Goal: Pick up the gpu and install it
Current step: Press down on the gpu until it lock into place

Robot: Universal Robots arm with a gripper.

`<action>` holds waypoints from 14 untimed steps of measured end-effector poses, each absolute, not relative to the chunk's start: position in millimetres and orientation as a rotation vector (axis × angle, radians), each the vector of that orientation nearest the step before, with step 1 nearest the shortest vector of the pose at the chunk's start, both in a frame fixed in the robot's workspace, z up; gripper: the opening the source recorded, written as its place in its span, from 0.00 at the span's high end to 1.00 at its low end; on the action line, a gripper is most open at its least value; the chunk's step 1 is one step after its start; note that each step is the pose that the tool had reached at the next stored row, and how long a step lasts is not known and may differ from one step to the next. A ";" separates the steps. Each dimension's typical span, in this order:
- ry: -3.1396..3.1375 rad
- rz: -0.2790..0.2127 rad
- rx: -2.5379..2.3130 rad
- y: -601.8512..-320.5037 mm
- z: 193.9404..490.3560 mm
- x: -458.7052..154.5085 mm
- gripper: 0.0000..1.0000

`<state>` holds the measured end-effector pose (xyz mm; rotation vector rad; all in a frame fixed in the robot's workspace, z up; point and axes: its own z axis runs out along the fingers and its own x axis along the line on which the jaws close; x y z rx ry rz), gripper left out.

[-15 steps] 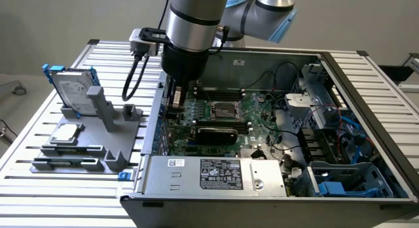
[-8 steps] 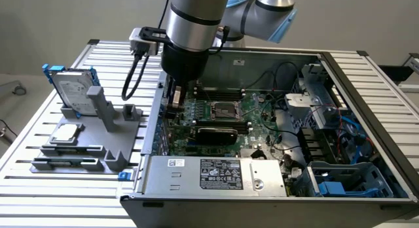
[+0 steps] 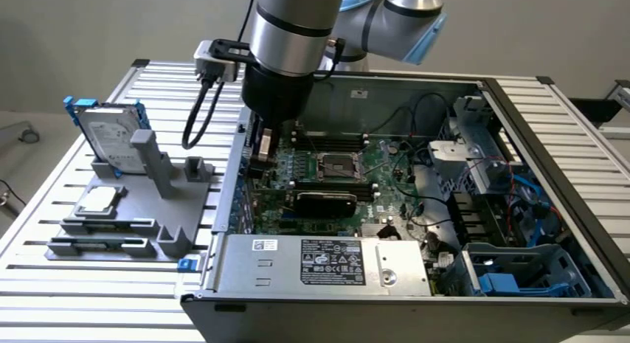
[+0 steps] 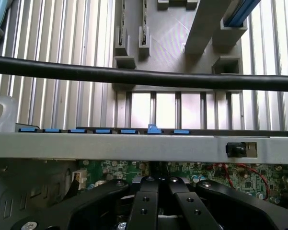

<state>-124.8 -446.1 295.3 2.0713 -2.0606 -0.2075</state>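
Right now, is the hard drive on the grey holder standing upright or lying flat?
Upright. The hard drive stands on edge in the grey holder, blue rails vertical at its sides.

Silver-and-black robot arm (image 3: 291, 40) reaches down into open grey metal computer case (image 3: 551, 173), gripper (image 3: 264, 155) low by the case wall on exterior view's left, jaws closed. Black rounded-cover gpu (image 3: 325, 203) sits on green motherboard (image 3: 389, 184) w/ square cpu socket (image 3: 337, 164) just behind it. Outside, grey plastic parts holder (image 3: 128, 225) on slatted aluminium table (image 3: 59, 284) carries upright silver hard drive w/ blue rails (image 3: 106, 133) & small square silver chip (image 3: 99, 201)
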 end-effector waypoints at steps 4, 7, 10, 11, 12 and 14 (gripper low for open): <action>-2.060 -0.204 2.070 -445.7 294.8 -124.8 0.89; -2.059 -0.201 2.068 -445.4 294.4 -124.7 0.89; -2.058 -0.198 2.066 -445.2 293.9 -124.7 0.89; -2.058 -0.197 2.066 -445.1 293.7 -124.7 0.89; -2.057 -0.197 2.066 -445.1 293.7 -124.7 0.89; -2.058 -0.197 2.066 -445.1 293.7 -124.6 0.89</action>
